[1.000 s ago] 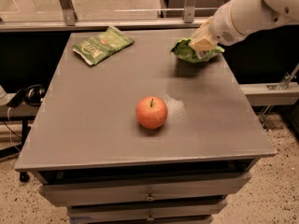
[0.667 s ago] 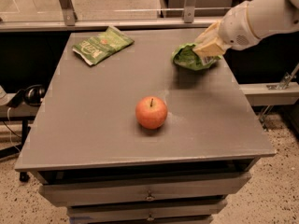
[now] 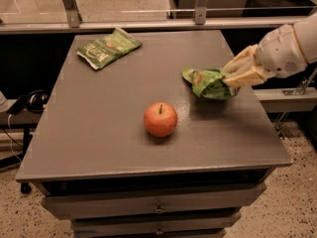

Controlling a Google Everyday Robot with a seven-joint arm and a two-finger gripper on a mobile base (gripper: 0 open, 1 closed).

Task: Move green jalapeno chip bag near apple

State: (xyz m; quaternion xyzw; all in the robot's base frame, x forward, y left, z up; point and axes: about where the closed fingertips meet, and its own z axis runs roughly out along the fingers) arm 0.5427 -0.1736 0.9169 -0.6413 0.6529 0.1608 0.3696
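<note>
Carried forward since the earlier frame, the jalapeno bag (image 3: pixel 207 82) is now nearer the apple (image 3: pixel 160 119). End effector (image 3: pixel 234 78), over the table's (image 3: pixel 109 118) right side, is clamped on the bag's right edge

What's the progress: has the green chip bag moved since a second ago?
Yes. In the gripper, the green jalapeno chip bag came frontward, nearer the apple.

Text unreadable; hand (image 3: pixel 230 76) grips green jalapeno chip bag (image 3: pixel 205 82).
</note>
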